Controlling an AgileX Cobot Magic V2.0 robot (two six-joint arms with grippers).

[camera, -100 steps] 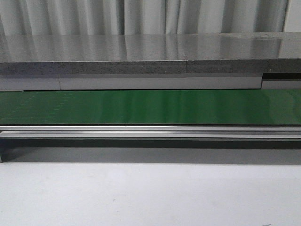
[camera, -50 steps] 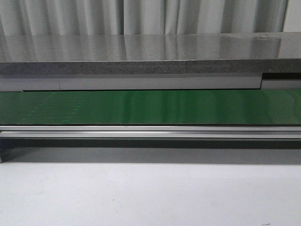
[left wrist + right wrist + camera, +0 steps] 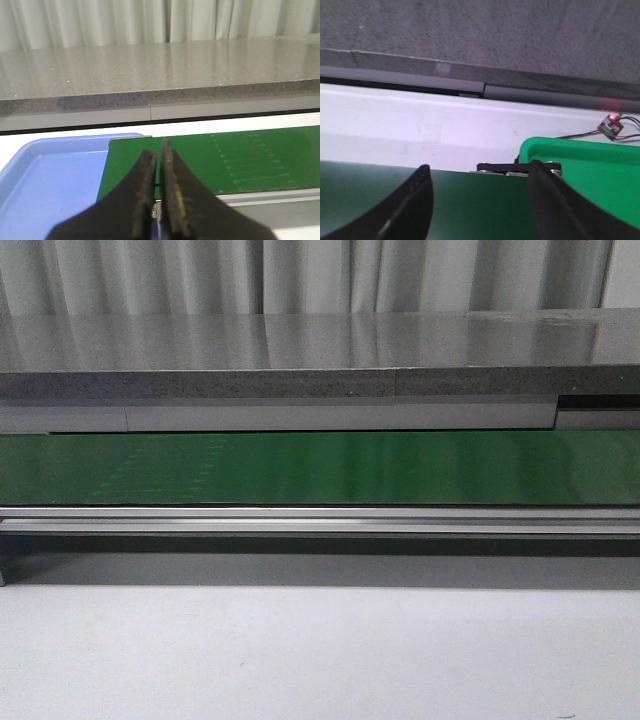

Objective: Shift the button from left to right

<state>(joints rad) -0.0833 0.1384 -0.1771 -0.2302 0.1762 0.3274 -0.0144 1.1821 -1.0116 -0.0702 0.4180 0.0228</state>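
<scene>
1. From my front cam, nearest thing is the white table [image 3: 320,660], then an aluminium rail [image 3: 320,520], then the green belt [image 3: 320,468] running side to side. No arms in that shot.
2. Left gripper [image 3: 160,162]: fingers clenched together, just a sliver between the tips, nothing in them. It hangs over the belt's end, right by the rail.
3. Just beside that belt end sits a blue tray [image 3: 45,180], touching or nearly so, can't say which.
4. Right gripper [image 3: 479,185]: fingers released, spread wide, nothing between them, above the belt.
5. A green bin [image 3: 585,175] sits at that end of the belt. Past it, a tiny circuit board [image 3: 612,123] with a red LED and wires.
6. Behind everything: a grey speckled counter [image 3: 320,345] and pale curtains [image 3: 300,275].
7. The button: I can't find it in any view.
</scene>
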